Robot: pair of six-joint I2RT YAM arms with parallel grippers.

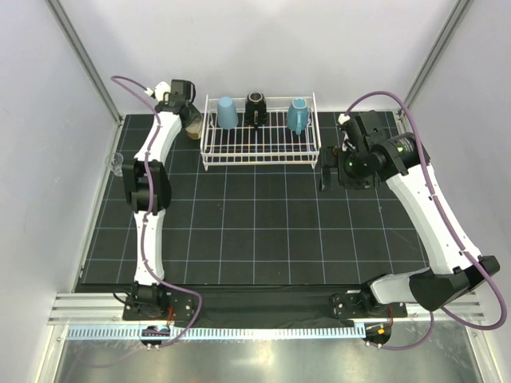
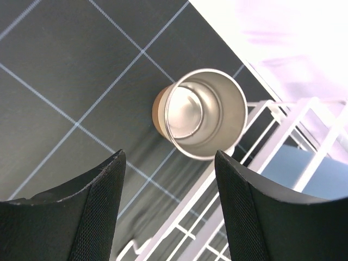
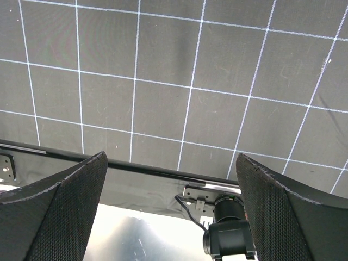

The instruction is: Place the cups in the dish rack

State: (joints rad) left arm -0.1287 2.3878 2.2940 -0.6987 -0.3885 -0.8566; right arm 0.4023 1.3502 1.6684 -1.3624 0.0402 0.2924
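The white wire dish rack [image 1: 259,163], a rectangle with a grid floor and raised sides, stands at the middle of the table's far edge on a black mat [image 1: 255,231] ruled with pale grid lines. Along its far side stand a smooth light blue tumbler [image 1: 227,112], tapered and mouth down, a black cup [image 1: 255,108] and a teal handled mug [image 1: 298,116]. The tan metallic cup [image 2: 201,111], round with a shiny steel inside, stands mouth up on the mat just beside the rack's left end. The left gripper [image 2: 168,157] hangs above it with its jaws spread; its fingers [image 2: 81,217] are black with a fine mesh texture and grip nothing. A tiny clear glass [image 1: 116,163] stands at the mat's left edge, well apart from the rack. The right gripper [image 3: 171,156] hovers over bare mat right of the rack, its jaws wide apart and empty
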